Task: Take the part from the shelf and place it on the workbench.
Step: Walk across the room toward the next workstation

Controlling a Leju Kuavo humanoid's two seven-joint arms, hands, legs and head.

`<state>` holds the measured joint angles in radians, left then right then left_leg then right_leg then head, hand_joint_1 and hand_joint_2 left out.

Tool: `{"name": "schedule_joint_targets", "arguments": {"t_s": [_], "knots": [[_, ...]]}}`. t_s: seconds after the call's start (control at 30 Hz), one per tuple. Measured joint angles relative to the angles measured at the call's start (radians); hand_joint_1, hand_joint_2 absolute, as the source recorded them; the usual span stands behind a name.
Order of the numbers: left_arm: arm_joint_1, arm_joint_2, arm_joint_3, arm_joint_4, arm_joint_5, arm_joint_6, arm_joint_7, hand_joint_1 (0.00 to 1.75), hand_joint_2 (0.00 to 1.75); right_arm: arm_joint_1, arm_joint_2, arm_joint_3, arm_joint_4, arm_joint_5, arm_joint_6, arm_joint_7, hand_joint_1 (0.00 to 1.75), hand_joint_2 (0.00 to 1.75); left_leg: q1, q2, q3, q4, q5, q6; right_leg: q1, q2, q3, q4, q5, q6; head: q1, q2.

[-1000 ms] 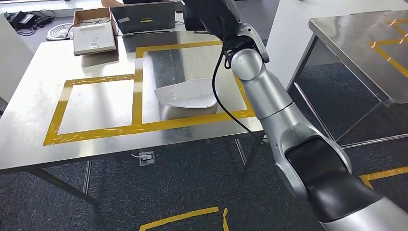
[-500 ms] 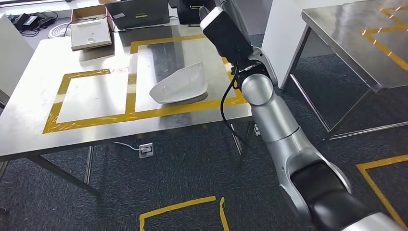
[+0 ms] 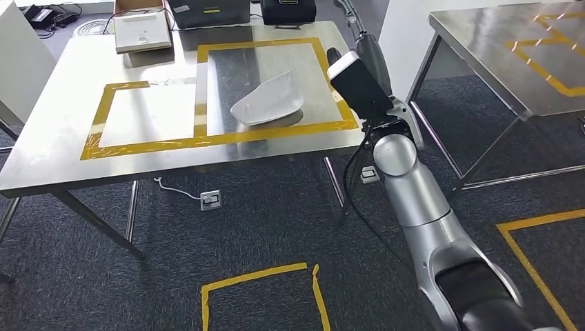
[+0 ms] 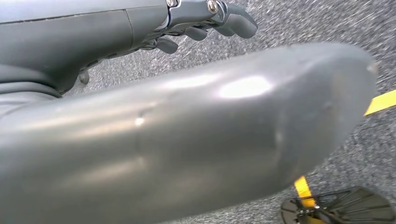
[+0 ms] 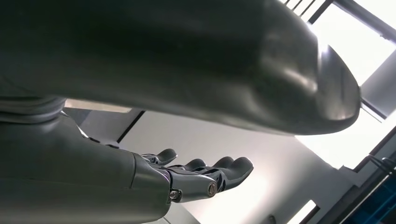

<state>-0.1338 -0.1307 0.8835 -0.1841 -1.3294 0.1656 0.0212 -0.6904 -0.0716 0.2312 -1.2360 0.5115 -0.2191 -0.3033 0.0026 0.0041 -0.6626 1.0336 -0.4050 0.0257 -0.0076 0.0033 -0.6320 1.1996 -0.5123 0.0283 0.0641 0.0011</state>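
The white curved part [image 3: 268,100] lies on the steel workbench [image 3: 62,148], inside the right-hand square of yellow tape [image 3: 265,127]. My right arm is raised at the bench's right edge, and my right hand [image 3: 365,48] hangs in the air to the right of the part, not touching it. Seen from its own wrist, the right hand [image 5: 201,175] has loosely bent fingers, close together, with nothing in them, against a ceiling. My left hand [image 4: 205,18] hangs over the carpet with loosely bent fingers, holding nothing.
A cardboard box with a white tray [image 3: 141,27] and dark cases [image 3: 207,10] stand at the bench's far edge. A second steel table [image 3: 517,62] stands at the right, past a white pillar [image 3: 403,27]. Yellow tape [image 3: 259,289] marks the carpet.
The whole view has shifted, so the camera has moved. My right arm has drawn back from over the bench to its right edge. The part stays on the bench.
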Motion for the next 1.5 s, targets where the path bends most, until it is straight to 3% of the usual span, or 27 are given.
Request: {"name": "schedule_joint_targets", "arguments": {"t_s": [0.07,0.1,0.2,0.27,0.33,0.37,0.4,0.43,0.5,0.57,0.63,0.7,0.77,0.83,0.87,0.9,0.93,0.97,1.03,1.1,1.13,1.2,1.27,1.37,1.4,1.47,1.5], "knots": [[0.000,-0.003,0.000,0.000,0.000,0.000,-0.001,0.00,0.00,0.007,-0.009,0.000,-0.008,0.013,-0.003,-0.005,0.00,0.00,0.000,0.000,-0.015,0.001,0.019,-0.009,0.008,-0.001,0.092,-0.132,-0.007,-0.013,0.001,0.000],[0.000,-0.005,0.000,0.000,-0.001,0.000,0.000,0.00,0.00,0.013,-0.014,0.000,-0.010,0.017,-0.008,-0.010,0.00,0.00,0.001,-0.001,-0.017,-0.001,0.029,-0.015,0.012,-0.001,0.114,-0.170,-0.017,-0.020,0.004,0.000],[0.004,-0.008,0.000,0.000,-0.005,0.000,0.003,0.00,0.00,0.045,-0.030,0.000,-0.011,0.011,-0.032,-0.036,0.00,0.00,0.004,-0.004,-0.020,-0.011,0.045,-0.034,0.013,-0.002,0.111,-0.194,0.007,-0.040,0.010,0.000],[0.010,-0.008,0.000,0.000,-0.006,0.000,0.005,0.00,0.00,0.067,-0.038,0.000,-0.011,0.001,-0.040,-0.051,0.00,0.00,0.004,-0.006,-0.040,0.034,-0.013,-0.044,0.006,-0.004,0.094,-0.204,0.036,-0.051,0.008,0.000],[0.014,-0.008,0.000,0.000,-0.002,0.000,0.000,0.00,0.00,0.089,-0.046,0.000,-0.011,-0.010,-0.034,-0.059,0.00,0.00,0.008,-0.006,-0.069,0.151,-0.112,-0.052,0.004,-0.004,0.066,-0.204,0.060,-0.055,0.005,0.000],[0.015,-0.008,0.001,0.000,0.002,0.000,-0.005,0.00,0.00,0.101,-0.049,0.000,-0.012,-0.015,-0.026,-0.060,0.00,0.00,0.010,-0.006,-0.078,0.211,-0.142,-0.056,0.003,-0.004,0.050,-0.203,0.071,-0.054,0.005,0.000],[0.017,-0.007,0.002,0.000,0.008,0.000,-0.011,0.00,0.00,0.113,-0.053,0.000,-0.014,-0.020,-0.017,-0.060,0.00,0.00,0.011,-0.006,-0.076,0.250,-0.149,-0.060,0.003,-0.004,0.034,-0.200,0.082,-0.052,0.005,0.000],[0.020,-0.007,0.003,0.000,0.015,0.001,-0.016,0.00,0.00,0.126,-0.056,0.000,-0.016,-0.023,-0.008,-0.059,0.00,0.00,0.012,-0.006,-0.059,0.260,-0.137,-0.062,0.002,-0.005,0.017,-0.197,0.093,-0.049,0.005,0.000],[0.024,-0.005,0.009,0.000,0.036,0.002,-0.023,0.00,0.00,0.150,-0.061,0.000,-0.022,-0.023,0.014,-0.060,0.00,0.00,0.016,-0.006,0.022,0.179,-0.100,-0.064,0.000,-0.006,-0.014,-0.188,0.112,-0.041,0.006,0.000],[0.028,-0.005,0.020,0.000,0.058,0.006,-0.029,0.00,0.00,0.176,-0.063,0.000,-0.025,-0.020,0.039,-0.062,0.00,0.00,0.015,-0.010,0.111,0.056,-0.110,-0.058,0.000,-0.006,-0.035,-0.181,0.129,-0.029,0.008,0.000],[0.034,-0.006,0.033,0.000,0.073,0.013,-0.030,0.00,0.00,0.205,-0.062,0.002,-0.023,-0.022,0.061,-0.068,0.00,0.00,0.010,-0.016,0.138,0.005,-0.126,-0.040,0.002,-0.005,-0.040,-0.181,0.145,-0.016,0.013,0.000],[0.042,-0.005,0.045,0.000,0.080,0.017,-0.022,0.00,0.00,0.228,-0.061,0.002,-0.002,-0.037,0.090,-0.079,0.00,0.00,0.008,-0.016,0.125,0.005,-0.112,-0.021,-0.001,-0.004,-0.044,-0.183,0.153,-0.004,0.015,0.000],[0.046,-0.002,0.053,0.000,0.081,0.018,-0.011,0.00,0.00,0.250,-0.064,-0.002,0.040,-0.051,0.111,-0.093,0.00,0.00,0.008,-0.012,0.106,0.003,-0.090,-0.004,-0.005,-0.003,-0.066,-0.139,0.098,0.005,0.015,0.000],[0.050,0.002,0.057,0.000,0.078,0.018,-0.008,0.00,0.00,0.268,-0.069,-0.010,0.099,-0.049,0.103,-0.114,0.00,0.00,0.006,-0.011,0.078,0.003,-0.066,0.006,-0.005,-0.003,-0.102,-0.021,-0.008,0.009,0.016,0.000],[0.053,0.005,0.057,0.000,0.074,0.018,-0.008,0.00,0.00,0.276,-0.072,-0.017,0.134,-0.046,0.092,-0.125,0.00,0.00,0.003,-0.011,0.062,0.004,-0.055,0.008,-0.003,-0.003,-0.115,0.046,-0.046,0.009,0.016,0.000],[0.056,0.007,0.058,0.000,0.069,0.017,-0.009,0.00,0.00,0.283,-0.076,-0.025,0.172,-0.043,0.080,-0.136,0.00,0.00,0.001,-0.011,0.048,0.005,-0.045,0.010,-0.001,-0.003,-0.118,0.093,-0.061,0.007,0.016,0.000],[0.059,0.010,0.058,0.000,0.064,0.017,-0.009,0.00,0.00,0.289,-0.079,-0.035,0.212,-0.043,0.069,-0.143,0.00,0.00,-0.002,-0.011,0.035,0.006,-0.036,0.010,0.002,-0.003,-0.104,0.108,-0.056,0.003,0.017,0.000],[0.062,0.013,0.058,0.000,0.059,0.016,-0.009,0.00,0.00,0.293,-0.083,-0.047,0.255,-0.044,0.059,-0.149,0.00,0.00,-0.004,-0.011,0.024,0.007,-0.027,0.011,0.007,-0.003,-0.070,0.086,-0.035,-0.003,0.017,0.000],[0.062,0.017,0.058,0.000,0.051,0.016,-0.010,0.00,0.00,0.291,-0.094,-0.075,0.343,-0.050,0.046,-0.157,0.00,0.00,-0.007,-0.010,0.008,0.008,-0.011,0.010,0.019,-0.002,0.034,-0.044,-0.002,-0.025,0.017,0.000],[0.061,0.020,0.058,0.000,0.048,0.014,-0.012,0.00,0.00,0.286,-0.107,-0.108,0.430,-0.058,0.041,-0.157,0.00,0.00,-0.005,-0.010,0.000,0.004,0.005,0.003,0.031,-0.004,0.108,-0.160,-0.006,-0.043,0.018,0.000],[0.061,0.022,0.058,0.000,0.048,0.013,-0.013,0.00,0.00,0.285,-0.114,-0.125,0.479,-0.064,0.043,-0.149,0.00,0.00,-0.002,-0.010,-0.002,0.001,0.014,-0.003,0.036,-0.005,0.119,-0.186,-0.011,-0.049,0.021,0.000],[0.063,0.027,0.058,0.000,0.048,0.011,-0.015,0.00,0.00,0.287,-0.121,-0.158,0.584,-0.073,0.058,-0.115,0.00,0.00,0.001,-0.010,-0.002,-0.008,0.028,-0.015,0.036,-0.007,0.119,-0.206,0.009,-0.055,0.027,0.000],[0.065,0.031,0.058,0.000,0.049,0.010,-0.016,0.00,0.00,0.297,-0.121,-0.186,0.678,-0.083,0.081,-0.065,0.00,0.00,-0.001,-0.010,-0.015,0.017,-0.008,-0.025,0.028,-0.011,0.112,-0.222,0.034,-0.061,0.028,0.000],[0.065,0.033,0.059,0.000,0.053,0.010,-0.018,0.00,0.00,0.332,-0.113,-0.228,0.790,-0.132,0.144,0.012,0.00,0.00,0.005,-0.010,-0.056,0.175,-0.144,-0.043,0.020,-0.017,0.080,-0.224,0.064,-0.062,0.024,0.000],[0.065,0.034,0.059,0.000,0.054,0.010,-0.017,0.00,0.00,0.349,-0.109,-0.247,0.820,-0.162,0.174,0.037,0.00,0.44,0.008,-0.010,-0.061,0.227,-0.164,-0.048,0.018,-0.019,0.066,-0.222,0.072,-0.060,0.024,0.000],[0.065,0.034,0.060,0.000,0.056,0.003,-0.018,0.00,0.00,0.385,-0.099,-0.300,0.872,-0.241,0.239,0.098,0.00,1.31,0.013,-0.009,-0.035,0.255,-0.141,-0.058,0.012,-0.022,0.036,-0.215,0.087,-0.051,0.024,0.000],[0.065,0.034,0.061,0.000,0.057,-0.004,-0.019,0.00,0.44,0.402,-0.094,-0.331,0.892,-0.278,0.264,0.127,0.00,1.75,0.016,-0.009,0.003,0.218,-0.116,-0.063,0.007,-0.022,0.020,-0.209,0.093,-0.045,0.024,0.000]]}}
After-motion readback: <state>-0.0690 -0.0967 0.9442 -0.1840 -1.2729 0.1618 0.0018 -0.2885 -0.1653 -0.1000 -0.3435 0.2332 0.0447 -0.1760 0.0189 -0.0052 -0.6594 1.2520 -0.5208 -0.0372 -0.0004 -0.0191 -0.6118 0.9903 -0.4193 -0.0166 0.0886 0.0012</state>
